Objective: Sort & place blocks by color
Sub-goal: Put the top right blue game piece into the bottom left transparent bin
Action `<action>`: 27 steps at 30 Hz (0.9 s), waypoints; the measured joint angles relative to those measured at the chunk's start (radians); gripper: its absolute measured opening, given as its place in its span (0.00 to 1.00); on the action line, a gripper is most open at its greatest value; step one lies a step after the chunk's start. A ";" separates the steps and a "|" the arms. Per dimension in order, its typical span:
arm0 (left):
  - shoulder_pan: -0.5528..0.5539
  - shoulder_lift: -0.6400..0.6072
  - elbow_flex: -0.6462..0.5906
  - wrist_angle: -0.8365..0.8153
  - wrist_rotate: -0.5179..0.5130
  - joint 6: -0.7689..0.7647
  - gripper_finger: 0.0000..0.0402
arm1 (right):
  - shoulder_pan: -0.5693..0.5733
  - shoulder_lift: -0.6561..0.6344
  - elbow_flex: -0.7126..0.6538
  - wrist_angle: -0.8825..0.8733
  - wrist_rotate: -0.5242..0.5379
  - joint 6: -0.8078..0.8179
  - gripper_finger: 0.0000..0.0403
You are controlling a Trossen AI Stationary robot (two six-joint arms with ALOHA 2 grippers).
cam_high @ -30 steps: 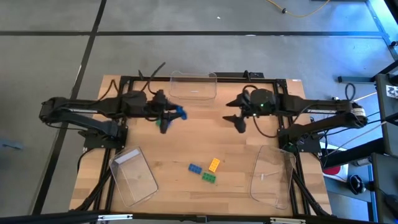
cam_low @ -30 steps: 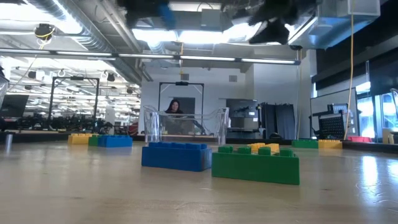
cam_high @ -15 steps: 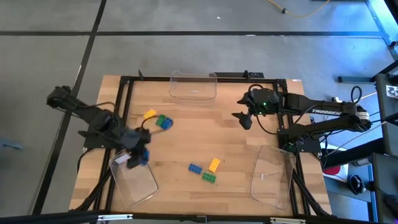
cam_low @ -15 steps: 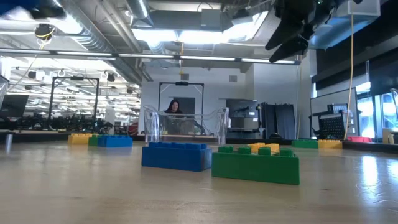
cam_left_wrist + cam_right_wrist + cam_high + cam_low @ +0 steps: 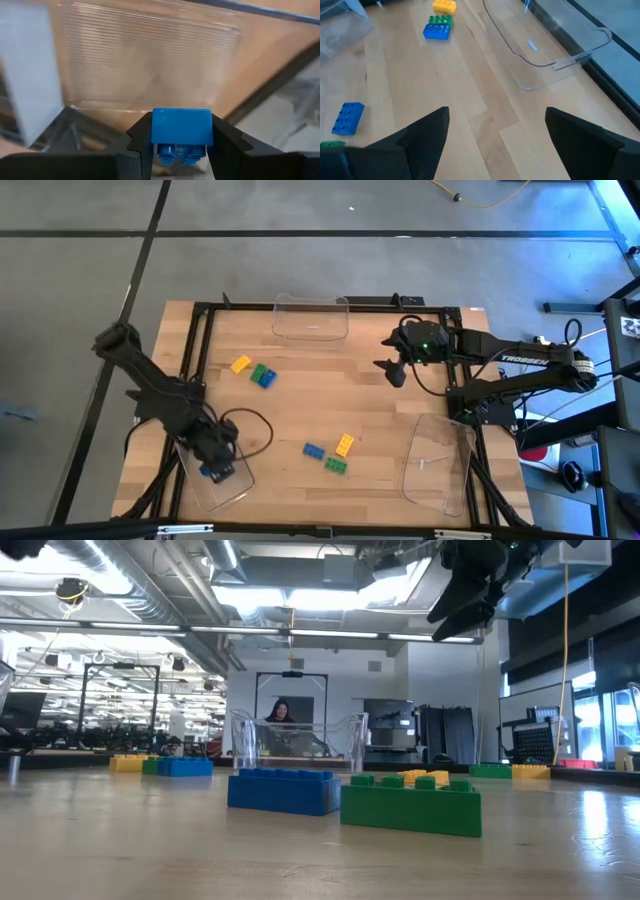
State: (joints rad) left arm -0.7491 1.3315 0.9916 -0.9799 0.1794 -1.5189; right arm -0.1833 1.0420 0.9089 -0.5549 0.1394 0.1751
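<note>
My left gripper (image 5: 213, 466) hangs over the clear tray at the near left (image 5: 236, 485) and is shut on a blue block (image 5: 181, 131). My right gripper (image 5: 393, 370) is open in the air over the far right of the table; its fingers spread wide in the right wrist view (image 5: 495, 142). A yellow (image 5: 240, 364), a green (image 5: 258, 371) and a blue block (image 5: 267, 379) lie together at the far left. A blue (image 5: 313, 450), a yellow-orange (image 5: 345, 445) and a green block (image 5: 335, 466) lie flat near the middle. The other blocks are at the far right. My left gripper pinches the blue block between its two fingers, one on each opposite side wall (image 5: 156, 131). The fingers come from above, pointing down into the tray. The block is lifted clear over the tray's floor (image 5: 150, 65).
A second clear tray (image 5: 311, 318) stands at the far edge in the middle, and a third (image 5: 438, 462) at the near right. Bare wood lies between the block groups. A black frame edges the table. A person (image 5: 279, 713) sits far behind the table.
My left gripper, still shut on the blue block, has swung from the far left of the table toward the near edge and down over the near-left tray. That uncovered the three blocks at the far left. My right gripper shifted slightly toward the right edge, then stayed still.
</note>
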 joint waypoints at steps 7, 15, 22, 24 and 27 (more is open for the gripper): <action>0.002 0.149 -0.027 0.065 0.015 0.007 0.32 | 0.000 0.000 0.000 0.001 0.000 -0.003 0.82; 0.004 0.238 -0.028 0.125 0.022 0.060 0.32 | 0.000 0.000 0.000 0.003 0.000 -0.027 0.82; 0.004 0.251 -0.028 0.117 0.016 0.071 0.41 | 0.000 0.000 0.000 0.003 0.000 -0.023 0.82; 0.004 0.250 -0.028 0.105 0.020 0.069 0.47 | 0.000 0.000 0.000 0.003 0.000 -0.024 0.82; 0.007 0.235 -0.028 0.098 0.035 0.066 0.53 | 0.000 0.000 0.000 0.004 0.000 -0.023 0.82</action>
State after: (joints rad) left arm -0.7426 1.5666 0.9638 -0.8814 0.2140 -1.4532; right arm -0.1833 1.0420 0.9089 -0.5508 0.1394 0.1516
